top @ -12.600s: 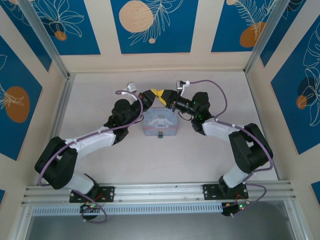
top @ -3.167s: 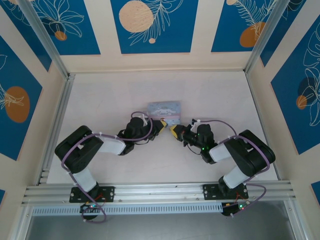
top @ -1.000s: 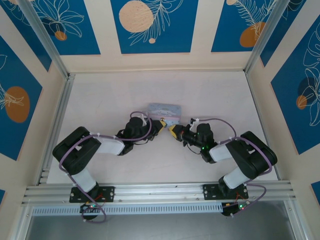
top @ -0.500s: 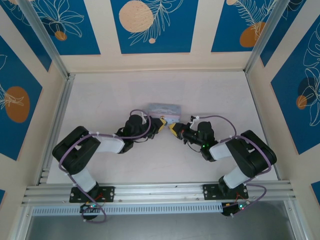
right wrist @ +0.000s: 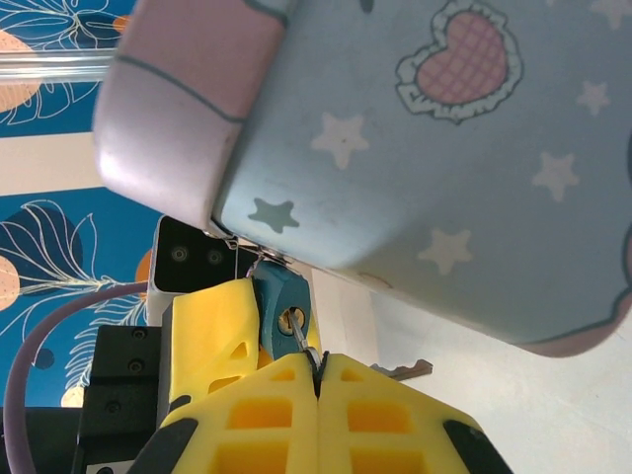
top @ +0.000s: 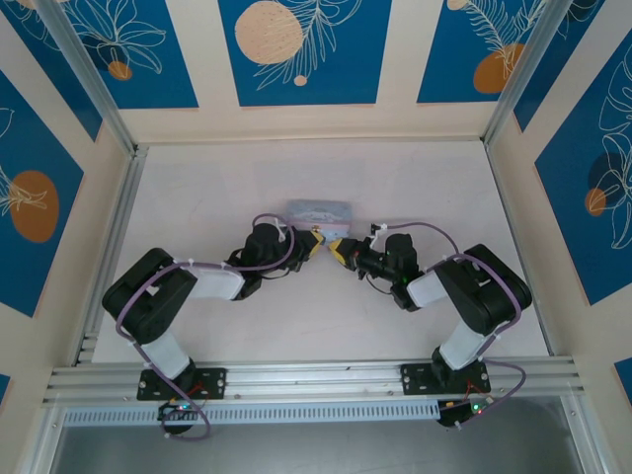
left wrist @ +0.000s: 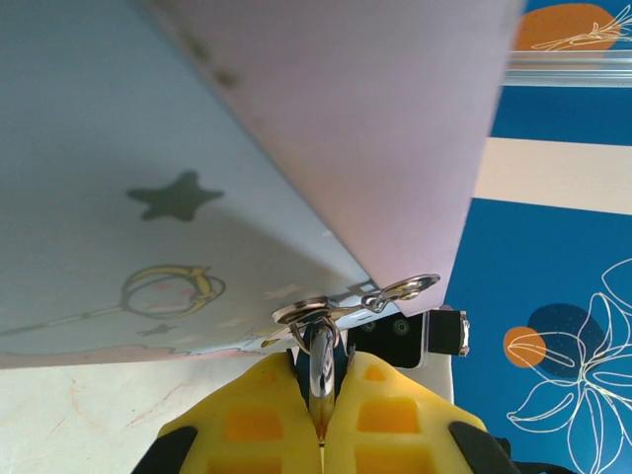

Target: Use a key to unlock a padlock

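In plain view: padlock point(right wrist: 277, 292) ahead of right jaws | key point(right wrist: 302, 346) tip perhaps inserted

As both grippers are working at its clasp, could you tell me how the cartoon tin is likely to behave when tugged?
Probably light and easily tipped: the tin looks tilted with only the padlock held by the left gripper. Its smooth rounded walls may slide rather than resist if the right gripper twists the key.

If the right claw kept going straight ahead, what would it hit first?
Probably the padlock, just ahead of the right gripper, whose pinched key enters it; the tin lies beyond.
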You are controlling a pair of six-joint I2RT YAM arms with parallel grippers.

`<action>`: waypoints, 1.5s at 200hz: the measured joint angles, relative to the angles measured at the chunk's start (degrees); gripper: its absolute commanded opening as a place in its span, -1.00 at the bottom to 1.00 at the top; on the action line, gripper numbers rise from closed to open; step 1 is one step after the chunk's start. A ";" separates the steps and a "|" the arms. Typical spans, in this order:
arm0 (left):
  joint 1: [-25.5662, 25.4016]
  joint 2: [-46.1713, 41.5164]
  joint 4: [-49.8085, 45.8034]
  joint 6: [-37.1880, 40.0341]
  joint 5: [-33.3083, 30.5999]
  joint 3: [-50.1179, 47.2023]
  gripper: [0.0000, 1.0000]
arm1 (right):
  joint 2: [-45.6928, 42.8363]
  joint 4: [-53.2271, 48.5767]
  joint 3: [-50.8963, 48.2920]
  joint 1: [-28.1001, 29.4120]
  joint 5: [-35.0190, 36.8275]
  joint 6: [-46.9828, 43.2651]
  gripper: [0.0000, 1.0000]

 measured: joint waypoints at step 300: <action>-0.31 -3.96 -3.28 -4.72 0.07 0.00 -1.00 | 2.91 8.57 0.02 -2.23 -6.23 9.66 -1.00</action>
